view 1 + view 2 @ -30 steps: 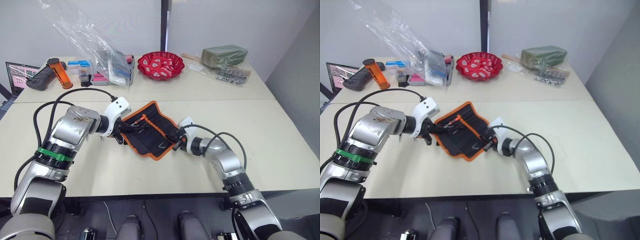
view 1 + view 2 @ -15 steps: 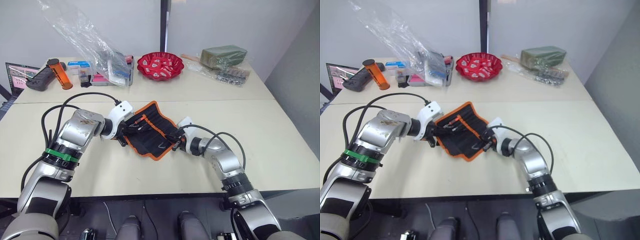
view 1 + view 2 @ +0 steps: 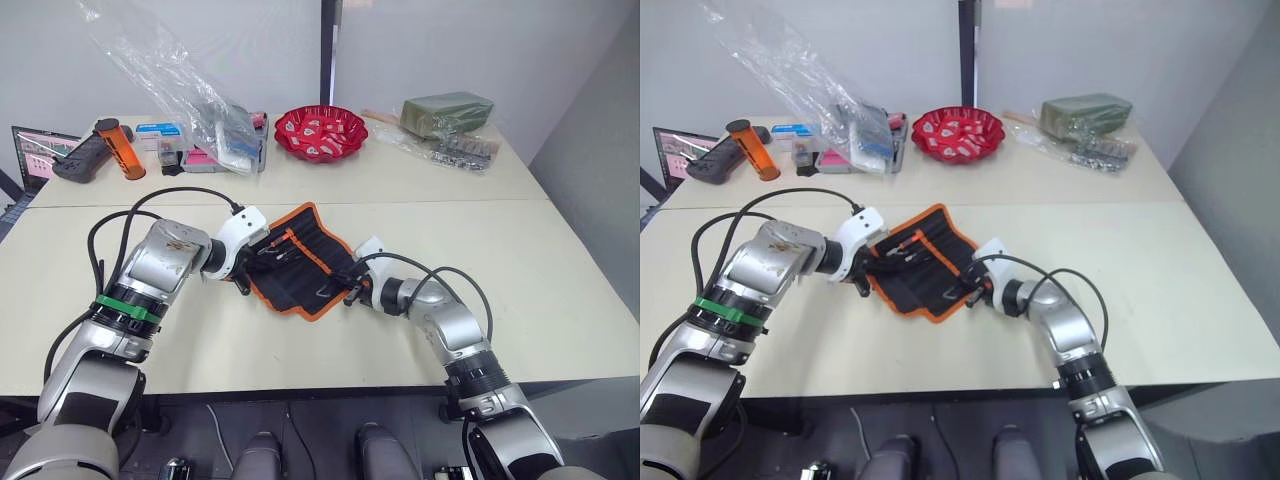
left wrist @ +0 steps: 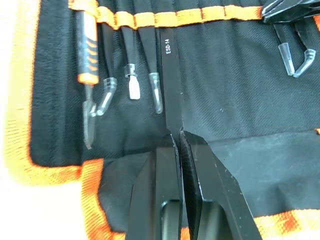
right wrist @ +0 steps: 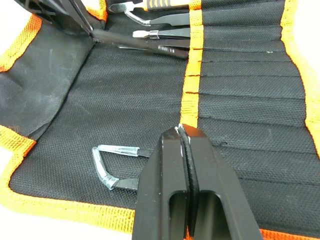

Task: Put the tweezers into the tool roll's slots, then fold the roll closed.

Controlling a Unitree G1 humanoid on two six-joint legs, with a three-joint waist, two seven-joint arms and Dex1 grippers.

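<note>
A laboratory or workshop test room with plain white walls and pale desks [image 3: 560, 250] pushed together. At the far edge lie a handheld controller [image 3: 80, 157], an orange cylinder [image 3: 118, 148], small boxes [image 3: 160, 135], clear plastic bags [image 3: 185, 85], a red bowl [image 3: 320, 130] and a green block [image 3: 448, 108].

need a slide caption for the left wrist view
Left tool shut on an ESD-14 tweezer, feeding it into the tool roll's slots.

The light is bright and even, with only soft shadows on the table [image 3: 560, 260]. The wrist views look sharp up close.
</note>
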